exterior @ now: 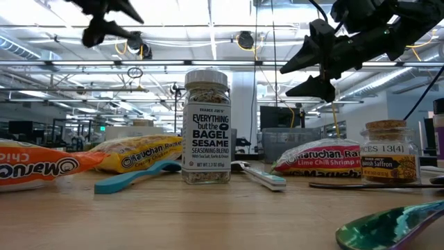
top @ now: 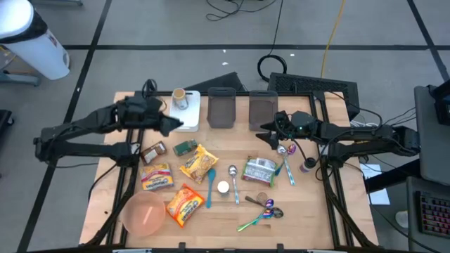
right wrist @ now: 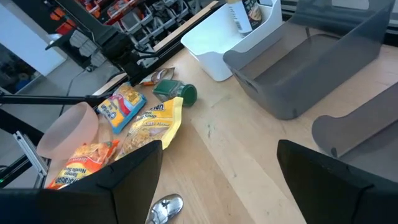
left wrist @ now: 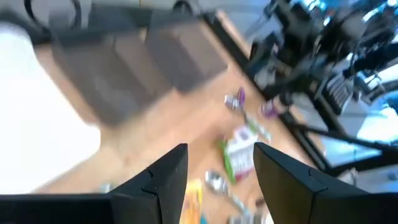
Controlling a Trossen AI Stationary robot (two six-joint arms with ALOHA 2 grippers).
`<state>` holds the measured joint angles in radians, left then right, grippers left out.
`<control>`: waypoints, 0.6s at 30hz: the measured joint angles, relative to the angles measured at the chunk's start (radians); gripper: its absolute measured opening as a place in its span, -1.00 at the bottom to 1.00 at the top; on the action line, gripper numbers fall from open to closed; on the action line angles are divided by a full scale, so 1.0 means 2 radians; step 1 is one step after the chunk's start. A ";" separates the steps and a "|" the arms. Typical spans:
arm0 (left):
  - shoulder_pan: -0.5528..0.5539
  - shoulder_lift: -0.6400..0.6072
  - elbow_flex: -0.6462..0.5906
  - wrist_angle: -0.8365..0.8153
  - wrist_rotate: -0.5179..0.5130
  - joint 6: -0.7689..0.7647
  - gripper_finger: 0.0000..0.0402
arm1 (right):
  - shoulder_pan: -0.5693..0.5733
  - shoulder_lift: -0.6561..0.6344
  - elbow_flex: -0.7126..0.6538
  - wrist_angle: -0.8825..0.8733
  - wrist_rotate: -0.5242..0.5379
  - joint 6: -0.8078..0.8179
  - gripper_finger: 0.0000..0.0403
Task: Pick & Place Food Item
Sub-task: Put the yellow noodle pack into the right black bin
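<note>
**Both pincers raised and empty over the far half of the bench**

We see the left pincer (top: 171, 124) held above the bench (top: 309, 204), just beside the white bin (top: 190, 121) at the far left, fingers (left wrist: 163, 180) parted with nothing between them. A jar (top: 180, 98) stands inside that bin. The right pincer (top: 269, 133) hangs near the two grey bins (top: 221, 109), released wide and empty.

The food items lie on the bench: a yellow noodle packet (top: 197, 164) left of centre, an orange packet (top: 184, 205) nearer us beside the pink bowl (top: 144, 213), and a green-labelled pouch (top: 259, 171) right of centre. The seasoning jar (exterior: 206, 127) stands upright near the middle, next to a blue spoon (top: 210, 184).
</note>
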<state>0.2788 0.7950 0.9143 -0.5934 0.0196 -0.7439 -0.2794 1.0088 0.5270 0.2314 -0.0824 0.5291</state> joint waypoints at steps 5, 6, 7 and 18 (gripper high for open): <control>-0.041 -0.008 -0.037 -0.053 0.000 -0.012 -0.06 | 0.000 0.000 0.000 0.001 0.003 0.000 0.55; -0.047 -0.008 -0.040 -0.069 0.001 -0.009 -0.06 | 0.000 0.000 0.000 0.001 0.003 0.003 0.55; -0.052 -0.008 -0.044 -0.082 0.001 -0.005 -0.06 | 0.000 0.000 0.000 0.002 0.004 0.008 0.55; -0.070 0.002 -0.062 -0.136 -0.022 0.088 -0.06 | 0.000 0.001 0.000 0.057 0.109 0.057 0.55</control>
<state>0.1397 0.7993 0.7910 -0.8657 -0.0248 -0.5682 -0.2794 1.0103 0.5274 0.3452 0.1364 0.6434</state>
